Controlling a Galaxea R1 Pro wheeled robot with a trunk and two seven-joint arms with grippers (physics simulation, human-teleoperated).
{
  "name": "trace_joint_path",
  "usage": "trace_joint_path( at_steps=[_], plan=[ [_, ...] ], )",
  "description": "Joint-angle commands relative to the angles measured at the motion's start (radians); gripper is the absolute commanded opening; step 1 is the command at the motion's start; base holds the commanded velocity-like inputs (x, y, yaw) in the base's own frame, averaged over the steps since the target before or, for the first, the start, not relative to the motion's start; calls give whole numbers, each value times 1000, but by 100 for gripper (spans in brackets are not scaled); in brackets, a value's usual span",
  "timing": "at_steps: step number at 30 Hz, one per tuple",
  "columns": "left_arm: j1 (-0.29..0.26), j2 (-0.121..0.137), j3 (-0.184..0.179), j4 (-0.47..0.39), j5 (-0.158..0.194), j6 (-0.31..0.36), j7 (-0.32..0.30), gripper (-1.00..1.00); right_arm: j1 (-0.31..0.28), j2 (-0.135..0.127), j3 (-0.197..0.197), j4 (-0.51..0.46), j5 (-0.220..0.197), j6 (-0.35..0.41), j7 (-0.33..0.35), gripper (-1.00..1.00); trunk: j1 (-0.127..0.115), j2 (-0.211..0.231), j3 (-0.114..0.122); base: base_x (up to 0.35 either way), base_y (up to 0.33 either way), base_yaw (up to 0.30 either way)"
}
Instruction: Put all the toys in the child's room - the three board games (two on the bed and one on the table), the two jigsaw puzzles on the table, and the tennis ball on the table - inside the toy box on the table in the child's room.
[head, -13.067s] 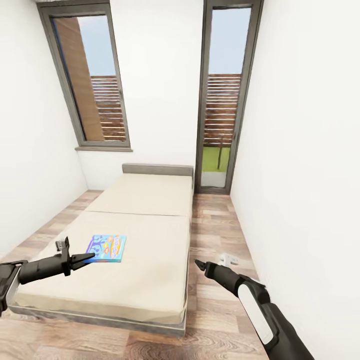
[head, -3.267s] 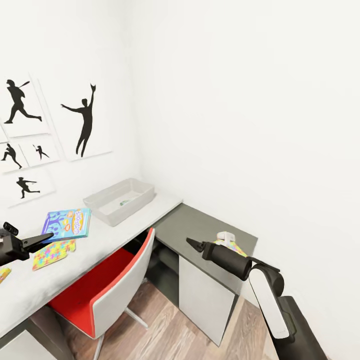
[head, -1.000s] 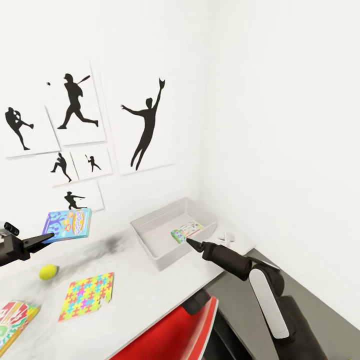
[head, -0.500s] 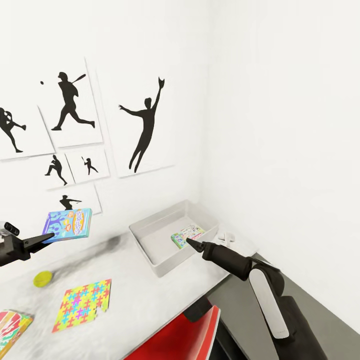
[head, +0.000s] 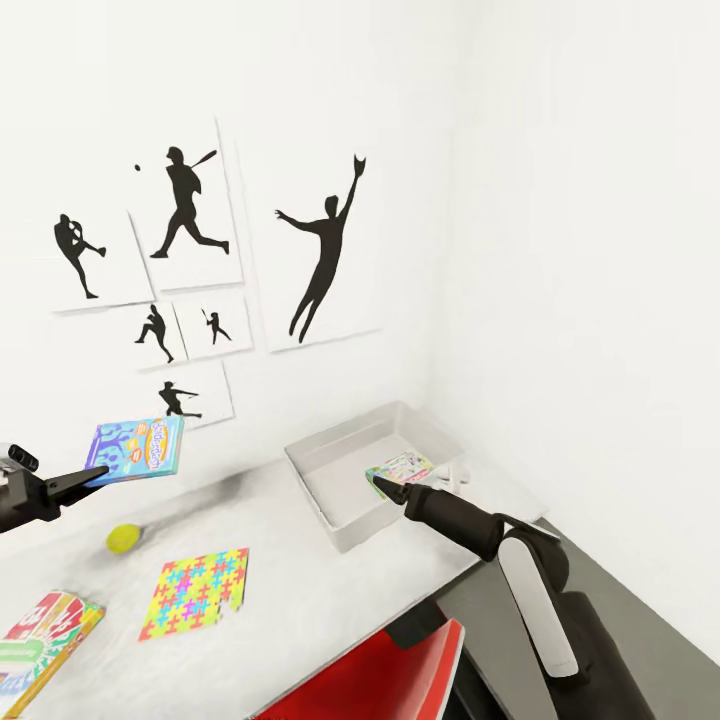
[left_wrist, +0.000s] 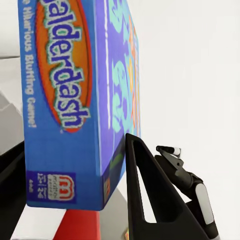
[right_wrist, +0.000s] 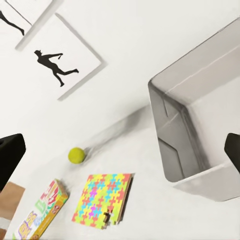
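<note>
Head view: left end effector (head: 88, 474) reached in from the left edge, closed on the lower corner of a blue game box (head: 135, 449) held in the air above the white counter (head: 300, 590). On the counter lay a ball (head: 123, 538), a puzzle (head: 196, 592) nearer the front edge, and a red game box (head: 45, 639) at the left corner. The toy box (head: 372, 470) stood toward the right by the wall corner, with a small game box (head: 400, 468) lying inside it. The right end effector (head: 378, 485) pointed over the toy box's near rim, its tip just beside the small box; I cannot tell whether its fingers were apart or together here. Silhouette posters (head: 200, 270) hung on the wall, and a red chair (head: 400, 680) showed below the counter edge.

Left wrist view: the blue game box (left_wrist: 75, 100) stood clamped between the two dark fingers (left_wrist: 150, 200), its "Balderdash" lettering readable. The right arm (left_wrist: 187, 185) showed beyond it.

Right wrist view: the two fingertips (right_wrist: 10, 160) sat wide apart at opposite edges, gripping nothing. Between them lay the toy box (right_wrist: 200, 125), the ball (right_wrist: 76, 155), the puzzle (right_wrist: 102, 199) and the red game box (right_wrist: 41, 209), all resting on the counter (right_wrist: 135, 165) and apart from one another. Posters hung on the wall above.
</note>
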Motion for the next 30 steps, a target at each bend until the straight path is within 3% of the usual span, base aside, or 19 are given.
trace_joint_path(
  at_steps=[1, 30],
  plan=[
    [-1, 0, 0, 0, 0, 10, -4, -100, -1, 0, -1, -1, 1, 5, 3, 100, 1, -2, -2, 5, 0, 134],
    [0, 0, 0, 0, 1, 10, -4, -100, -1, 1, 0, 0, 1, 5, 3, 100, 1, -2, -2, 59, -23, 9]
  ],
)
